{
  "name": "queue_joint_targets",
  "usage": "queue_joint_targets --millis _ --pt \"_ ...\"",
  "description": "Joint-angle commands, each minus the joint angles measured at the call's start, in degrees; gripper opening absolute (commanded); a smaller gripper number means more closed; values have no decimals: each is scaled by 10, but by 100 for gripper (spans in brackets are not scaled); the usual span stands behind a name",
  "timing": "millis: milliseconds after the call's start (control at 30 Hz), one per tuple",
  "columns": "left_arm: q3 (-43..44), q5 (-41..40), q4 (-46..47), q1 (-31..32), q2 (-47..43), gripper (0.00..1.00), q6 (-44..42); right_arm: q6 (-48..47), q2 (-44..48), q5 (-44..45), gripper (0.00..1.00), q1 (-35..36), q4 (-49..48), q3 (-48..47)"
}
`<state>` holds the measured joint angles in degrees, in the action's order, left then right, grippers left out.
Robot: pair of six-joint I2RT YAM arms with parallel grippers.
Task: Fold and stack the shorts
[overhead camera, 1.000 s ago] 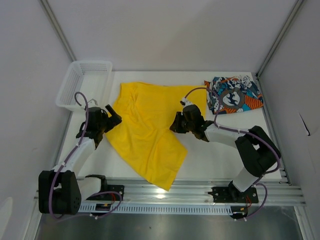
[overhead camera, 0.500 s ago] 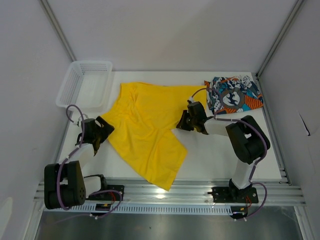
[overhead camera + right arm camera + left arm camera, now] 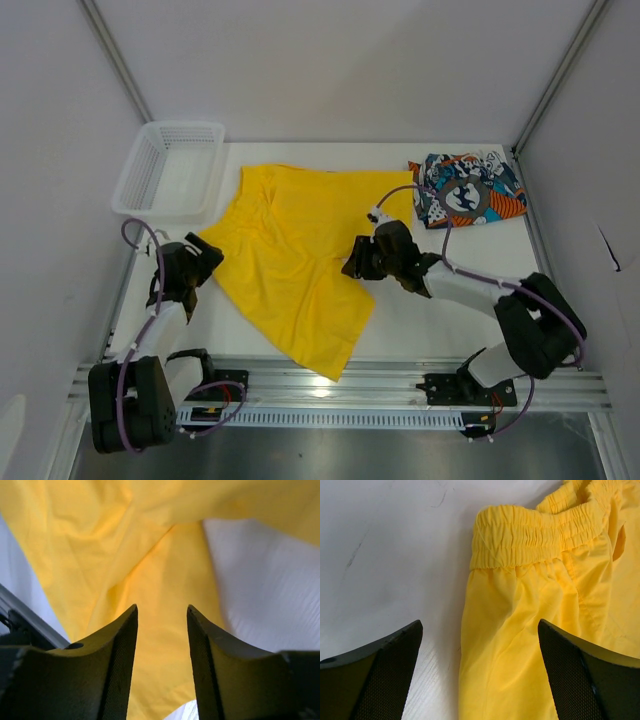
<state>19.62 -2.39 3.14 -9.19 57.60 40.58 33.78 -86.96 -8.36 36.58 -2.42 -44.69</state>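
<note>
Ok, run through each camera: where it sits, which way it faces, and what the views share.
Top external: fixed above and behind the arms, looking down on the table; both arms with left hand and right hand show.
Left wrist: on the left arm, looking down at the yellow shorts' elastic waistband; its two fingers stand wide apart.
Right wrist: on the right arm, looking past its two fingers at yellow cloth and bare table.
Shared: the yellow shorts appear in all three.
</note>
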Motion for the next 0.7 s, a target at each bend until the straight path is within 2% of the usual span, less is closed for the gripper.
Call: queue_joint_targets --millis 0,167,300,500,667 --pt "20 -23 -8 -6 -6 98 5 -2 92 17 48 38 21 64" --pt "26 -27 -10 -13 3 98 8 40 203 54 57 146 62 144" --pt "26 -11 -9 -32 4 99 13 87 272 84 70 223 92 167" --pt "27 16 -1 -57 5 99 25 165 281 128 71 326 95 192" --pt "27 17 -5 -58 -4 99 26 215 240 119 71 361 42 225"
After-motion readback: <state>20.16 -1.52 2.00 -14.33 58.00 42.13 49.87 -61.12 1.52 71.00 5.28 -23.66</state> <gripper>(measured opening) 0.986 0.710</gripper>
